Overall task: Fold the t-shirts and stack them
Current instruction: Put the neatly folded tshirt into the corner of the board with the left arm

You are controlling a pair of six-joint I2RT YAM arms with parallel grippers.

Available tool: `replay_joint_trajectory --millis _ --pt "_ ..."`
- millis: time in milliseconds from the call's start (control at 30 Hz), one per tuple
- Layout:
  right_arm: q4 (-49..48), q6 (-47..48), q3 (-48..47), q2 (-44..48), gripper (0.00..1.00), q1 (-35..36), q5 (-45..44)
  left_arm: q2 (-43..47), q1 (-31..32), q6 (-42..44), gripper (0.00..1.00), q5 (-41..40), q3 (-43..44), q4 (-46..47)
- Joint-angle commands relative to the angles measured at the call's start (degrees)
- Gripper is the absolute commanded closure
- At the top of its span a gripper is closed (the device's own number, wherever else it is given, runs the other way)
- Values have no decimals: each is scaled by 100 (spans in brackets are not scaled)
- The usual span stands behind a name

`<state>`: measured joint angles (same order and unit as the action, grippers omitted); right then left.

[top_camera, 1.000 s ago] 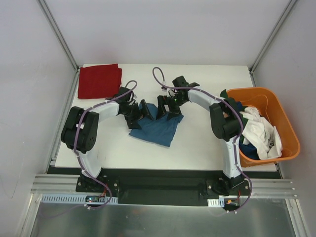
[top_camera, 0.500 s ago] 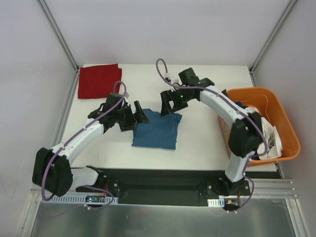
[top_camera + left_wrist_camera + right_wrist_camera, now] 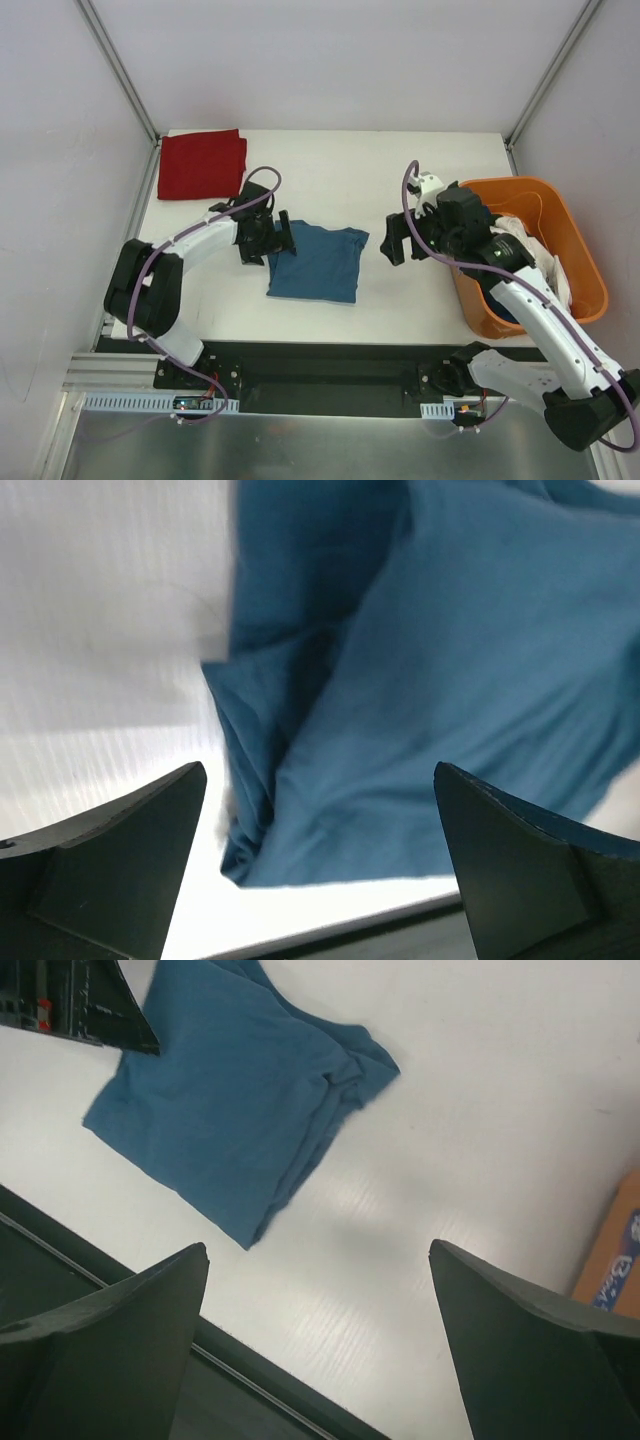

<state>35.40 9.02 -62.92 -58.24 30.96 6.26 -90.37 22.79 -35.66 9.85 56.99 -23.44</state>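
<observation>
A teal-blue t-shirt (image 3: 318,262) lies folded in a rough square at the middle of the table; it also shows in the left wrist view (image 3: 430,680) and the right wrist view (image 3: 235,1100). A deep red t-shirt (image 3: 202,163) lies folded at the back left corner. My left gripper (image 3: 283,240) is open and empty at the teal shirt's left edge. My right gripper (image 3: 395,240) is open and empty over bare table to the right of the teal shirt, apart from it. More shirts, white and blue (image 3: 520,265), lie crumpled in the orange basket (image 3: 580,250).
The orange basket stands at the table's right edge, and its corner shows in the right wrist view (image 3: 615,1250). The table's dark front edge (image 3: 330,345) runs just in front of the teal shirt. Grey walls close in the back and both sides.
Both grippers have let go of the teal shirt, which now lies flat and squared. The right gripper has drawn back to the right toward the basket. The left gripper stays at the shirt's left edge.
</observation>
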Motion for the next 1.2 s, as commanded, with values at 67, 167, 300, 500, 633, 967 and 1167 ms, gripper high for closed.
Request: replay_joint_trajectory --millis 67,167,300,500,633,967,1167 --pt "388 -32 17 497 4 15 -591 -701 -125 288 9 -923 637 -152" --pt "477 21 -37 576 4 15 -776 -1017 -117 288 18 -809 813 -152" --pt "354 56 77 778 4 15 -749 -1334 -99 253 28 -783 919 -143" --pt "380 91 183 744 4 15 -925 -1870 50 252 59 -669 1094 -143" --pt "389 188 244 717 4 24 -1065 -2125 121 261 94 -633 1253 -152" --pt "-173 487 781 1139 4 7 -1592 -1642 103 1016 100 -2468 2105 -652" --pt "-401 540 974 1122 4 7 -1839 -1712 -54 1790 100 -3867 3044 -820"
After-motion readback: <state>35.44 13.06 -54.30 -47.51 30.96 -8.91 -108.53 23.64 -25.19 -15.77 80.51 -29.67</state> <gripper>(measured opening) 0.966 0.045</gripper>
